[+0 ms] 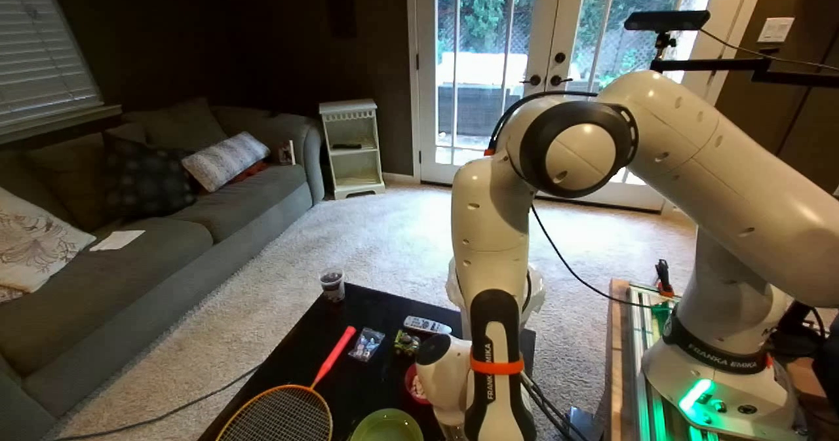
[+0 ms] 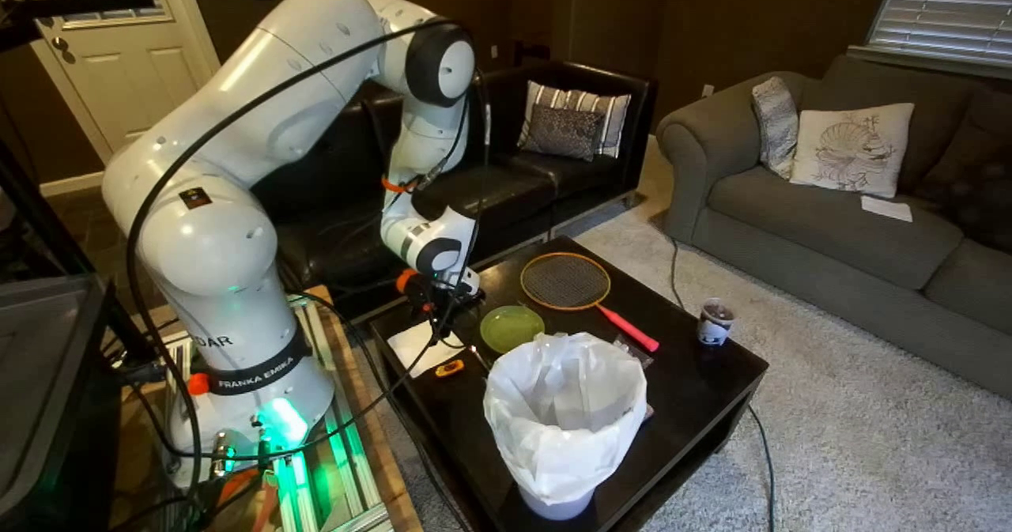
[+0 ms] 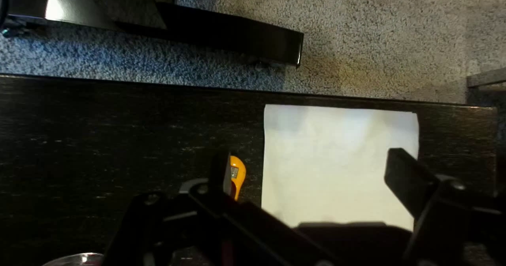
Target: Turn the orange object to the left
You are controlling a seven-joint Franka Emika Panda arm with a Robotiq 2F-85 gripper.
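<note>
My gripper (image 3: 310,169) hangs wide open over a white sheet of paper (image 3: 336,155), with nothing between its fingers. Its left finger (image 3: 221,167) partly covers a small, flat yellow-orange tool (image 3: 241,166) lying beside the paper. An exterior view shows that tool (image 2: 450,368) at the near table edge, close to the paper (image 2: 415,348). I cannot tell for sure which thing is the orange object. A roundish red bowl (image 1: 409,394) with pale contents is half hidden behind the arm. At the wrist view's lower left, a shiny round rim (image 3: 81,258) is cut off.
A green plate (image 2: 512,329) and an orange-framed racket (image 2: 566,281) lie on the dark table. A tall lined bin (image 2: 565,429) stands at one end. Also there: a cup (image 1: 332,287), a remote (image 1: 427,325), a small packet (image 1: 367,345) and a small green thing (image 1: 406,343).
</note>
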